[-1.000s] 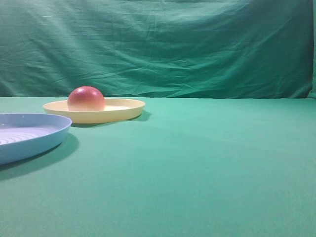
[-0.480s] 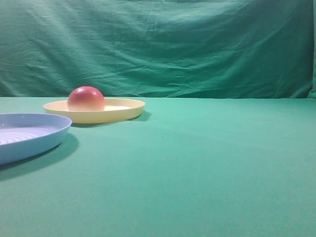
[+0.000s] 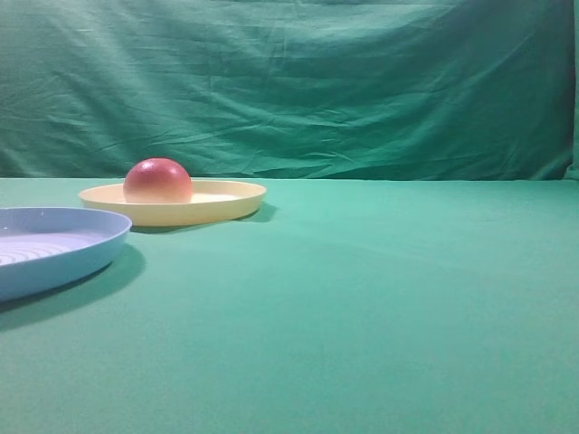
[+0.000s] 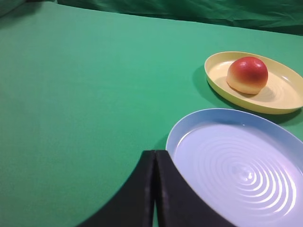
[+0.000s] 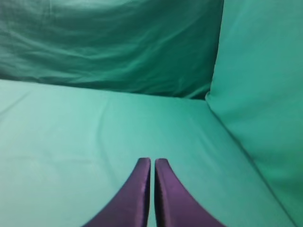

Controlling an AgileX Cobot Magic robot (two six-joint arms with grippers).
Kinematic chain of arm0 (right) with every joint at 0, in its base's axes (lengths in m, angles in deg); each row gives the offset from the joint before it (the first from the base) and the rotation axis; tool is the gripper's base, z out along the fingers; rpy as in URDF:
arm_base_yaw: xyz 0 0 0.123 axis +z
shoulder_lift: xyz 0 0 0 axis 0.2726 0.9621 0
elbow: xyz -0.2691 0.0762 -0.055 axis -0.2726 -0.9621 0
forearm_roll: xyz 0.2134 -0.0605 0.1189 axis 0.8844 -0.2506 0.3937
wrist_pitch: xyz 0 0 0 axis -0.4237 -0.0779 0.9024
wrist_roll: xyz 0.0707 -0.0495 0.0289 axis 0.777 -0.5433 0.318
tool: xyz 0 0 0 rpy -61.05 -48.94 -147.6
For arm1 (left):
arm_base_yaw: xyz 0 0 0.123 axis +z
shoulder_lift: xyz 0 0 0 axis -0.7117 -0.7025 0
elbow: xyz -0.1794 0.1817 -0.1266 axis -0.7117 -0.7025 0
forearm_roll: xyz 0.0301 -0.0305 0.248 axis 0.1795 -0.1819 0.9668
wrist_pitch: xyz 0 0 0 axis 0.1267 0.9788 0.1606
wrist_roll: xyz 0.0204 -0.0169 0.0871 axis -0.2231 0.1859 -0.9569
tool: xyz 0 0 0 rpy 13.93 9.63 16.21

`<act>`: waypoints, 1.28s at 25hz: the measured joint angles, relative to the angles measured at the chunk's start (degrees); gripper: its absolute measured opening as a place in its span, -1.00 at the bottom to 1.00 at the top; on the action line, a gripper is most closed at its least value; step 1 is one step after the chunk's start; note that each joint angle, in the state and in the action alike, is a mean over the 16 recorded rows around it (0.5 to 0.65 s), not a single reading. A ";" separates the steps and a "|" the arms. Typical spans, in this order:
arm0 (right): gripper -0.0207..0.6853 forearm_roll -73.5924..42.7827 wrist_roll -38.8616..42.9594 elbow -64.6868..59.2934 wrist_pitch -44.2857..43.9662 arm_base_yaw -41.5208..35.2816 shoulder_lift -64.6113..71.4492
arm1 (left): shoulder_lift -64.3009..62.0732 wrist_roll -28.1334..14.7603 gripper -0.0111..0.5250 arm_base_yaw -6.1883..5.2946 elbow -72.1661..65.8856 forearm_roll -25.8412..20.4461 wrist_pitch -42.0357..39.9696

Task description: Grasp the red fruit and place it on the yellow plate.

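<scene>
Your red fruit (image 4: pixel 247 74) already sits on the yellow plate (image 4: pixel 279 97), toward the rim nearest the light blue plate (image 4: pixel 236 170). Both grippers are closed and empty: the left gripper (image 4: pixel 155 163) just beside the blue plate, the right gripper (image 5: pixel 152 165) over bare green cloth (image 5: pixel 71 137). The likeliest risk is a nudge to the yellow plate's low rim; the smooth, domed fruit could roll off. Both plates look like slick, shallow plastic, the blue one ridged in rings.
</scene>
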 joint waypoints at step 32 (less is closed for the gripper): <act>-0.94 0.24 -0.03 -13.71 1.71 -0.14 -2.24 | 0.00 0.00 -0.96 0.00 0.00 0.00 0.00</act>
